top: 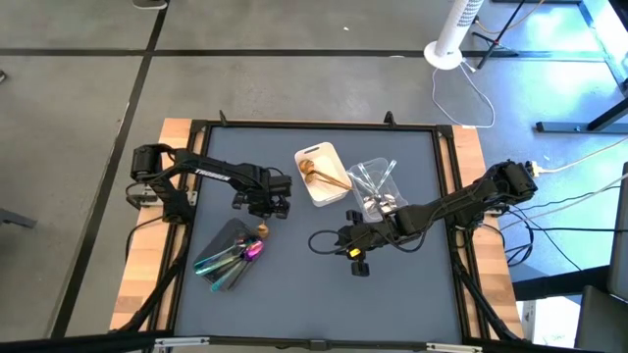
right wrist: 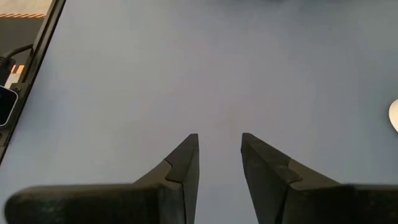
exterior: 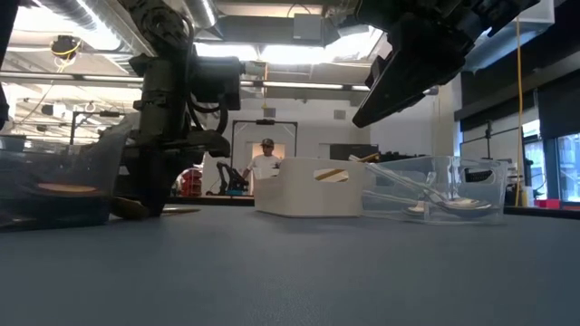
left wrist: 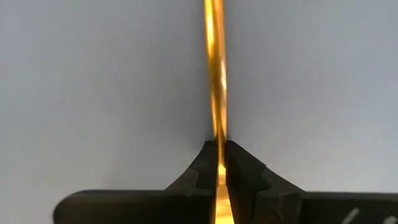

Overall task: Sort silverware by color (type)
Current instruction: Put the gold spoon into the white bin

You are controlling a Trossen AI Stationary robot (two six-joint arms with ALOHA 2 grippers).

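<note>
Left gripper pinches a gold utensil, perhaps a spoon; right gripper empty, partly spread

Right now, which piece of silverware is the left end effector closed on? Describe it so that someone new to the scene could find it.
Start at the dark grey tray of purple-teal pieces on the table's left side. Just beyond its far end, the left end effector is shut on a gold utensil lying on the mat. It is the only gold piece outside the white tray, and its rounded bowl shows beside the gripper.

Gold silverware piece lies flat on the mat, its thin handle pinched between closed jaws.
</note>
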